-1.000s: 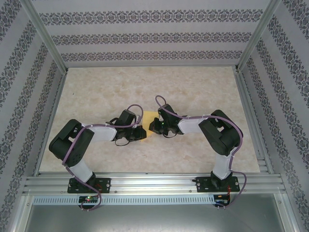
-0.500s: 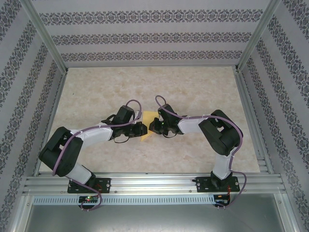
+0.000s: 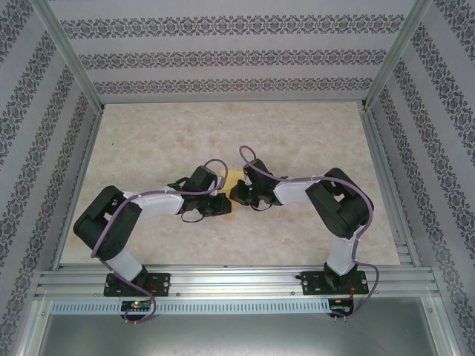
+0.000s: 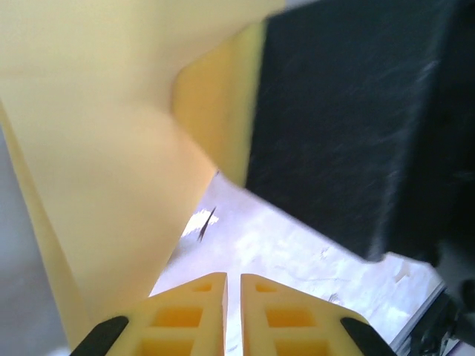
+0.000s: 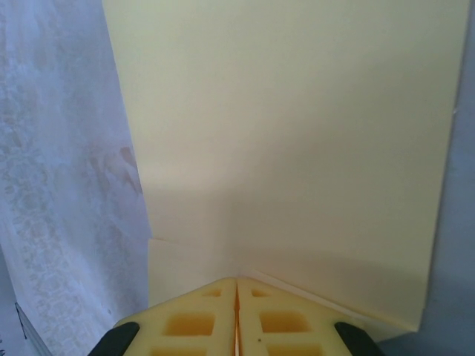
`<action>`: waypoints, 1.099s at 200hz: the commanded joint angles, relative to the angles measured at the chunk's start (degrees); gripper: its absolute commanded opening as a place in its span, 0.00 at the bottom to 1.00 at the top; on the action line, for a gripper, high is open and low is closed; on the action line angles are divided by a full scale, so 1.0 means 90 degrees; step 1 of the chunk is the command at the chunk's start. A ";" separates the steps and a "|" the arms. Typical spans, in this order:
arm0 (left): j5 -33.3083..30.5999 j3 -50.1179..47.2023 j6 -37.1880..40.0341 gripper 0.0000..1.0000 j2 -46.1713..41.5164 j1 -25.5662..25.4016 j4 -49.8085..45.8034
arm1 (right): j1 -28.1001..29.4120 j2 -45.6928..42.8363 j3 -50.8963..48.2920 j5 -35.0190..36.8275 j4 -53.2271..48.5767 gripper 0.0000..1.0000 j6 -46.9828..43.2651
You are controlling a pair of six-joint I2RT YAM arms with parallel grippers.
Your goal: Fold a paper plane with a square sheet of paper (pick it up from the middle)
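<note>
The square sheet of paper [image 3: 234, 178] is a small yellow patch showing between the two wrists at mid-table. In the right wrist view the paper [image 5: 297, 133] spreads ahead as a pale folded sheet, and my right gripper [image 5: 237, 279] is shut on its near folded edge. My left gripper [image 3: 225, 205] sits just left of and nearer than the right gripper [image 3: 234, 194]. In the left wrist view the left gripper [image 4: 232, 276] has its jaws nearly together with nothing between them. There the paper [image 4: 111, 148] rises at the left, and the black right gripper body [image 4: 356, 119] looms at the upper right.
The marbled table top [image 3: 223, 133] stretches open to the back and both sides. Patterned walls enclose it on three sides. An aluminium rail [image 3: 237, 278] with the arm bases runs along the near edge.
The left arm's elbow swung out to the left and came back. The left gripper ended slightly nearer and to the right, covering more of the paper. The right arm held still.
</note>
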 commanded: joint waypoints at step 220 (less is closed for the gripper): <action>-0.1123 -0.0328 0.0340 0.11 -0.0012 0.0116 -0.0631 | 0.0065 0.0428 0.0001 0.0365 -0.0652 0.09 -0.0088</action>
